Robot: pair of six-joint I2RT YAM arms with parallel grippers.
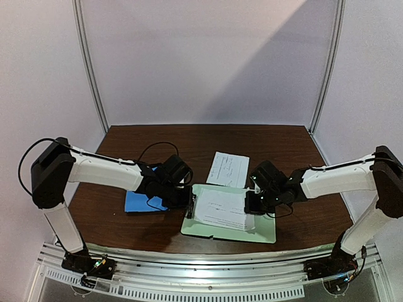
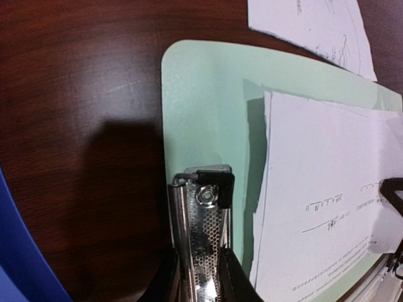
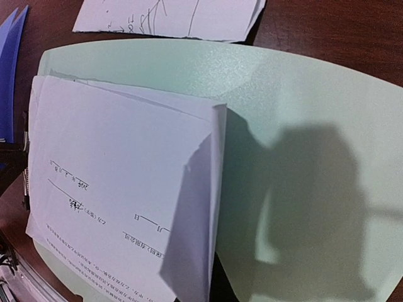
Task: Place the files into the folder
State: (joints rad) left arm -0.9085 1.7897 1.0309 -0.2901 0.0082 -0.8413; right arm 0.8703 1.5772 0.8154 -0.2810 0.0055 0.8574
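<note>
A few white sheets lie stacked on the pale green clipboard. Another sheet lies on the table behind it. The blue folder lies at the left, partly under my left arm. My left gripper is shut on the clipboard's metal clip, its jaws pinching the clip's lever from both sides. My right gripper is shut on the right edge of the stacked sheets, whose edge curls up; its fingers are mostly hidden behind the paper.
The clipboard sits near the table's front edge. The sheet on the table touches the clipboard's far edge and also shows in the left wrist view. The folder's edge lies left of the clip. Dark wood table.
</note>
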